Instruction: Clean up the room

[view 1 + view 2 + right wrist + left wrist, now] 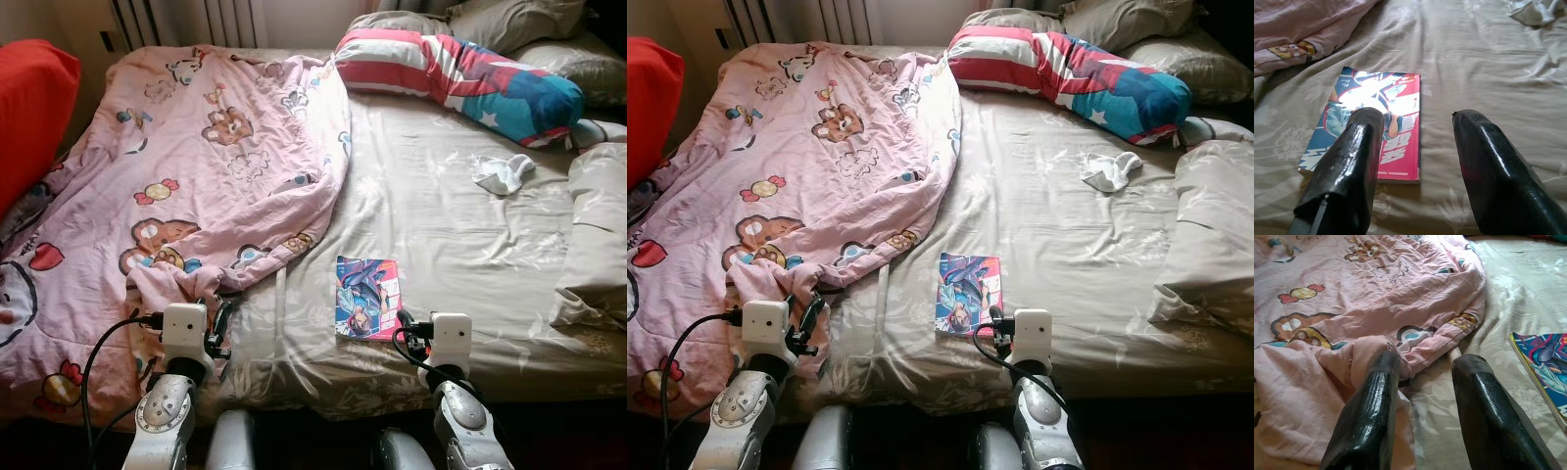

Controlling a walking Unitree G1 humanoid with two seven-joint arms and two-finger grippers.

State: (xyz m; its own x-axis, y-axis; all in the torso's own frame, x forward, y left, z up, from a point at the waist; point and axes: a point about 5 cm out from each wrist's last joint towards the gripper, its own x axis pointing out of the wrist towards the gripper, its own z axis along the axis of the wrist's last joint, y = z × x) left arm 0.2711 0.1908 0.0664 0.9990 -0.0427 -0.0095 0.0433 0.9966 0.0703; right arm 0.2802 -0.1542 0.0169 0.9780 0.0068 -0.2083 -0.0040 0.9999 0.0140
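A comic book [365, 297] lies flat on the beige bed [460, 225], near its foot edge. Just beside the book, toward the foot of the bed, the right gripper [1418, 171] hovers with fingers spread, grasping nothing. To the book's left, a rumpled pink cartoon-print quilt [196, 166] covers that side of the bed; the left gripper [1425, 401] sits released at its bunched corner. Beyond the book, near the striped bolster pillow [456, 73], lies a white sock [502, 172].
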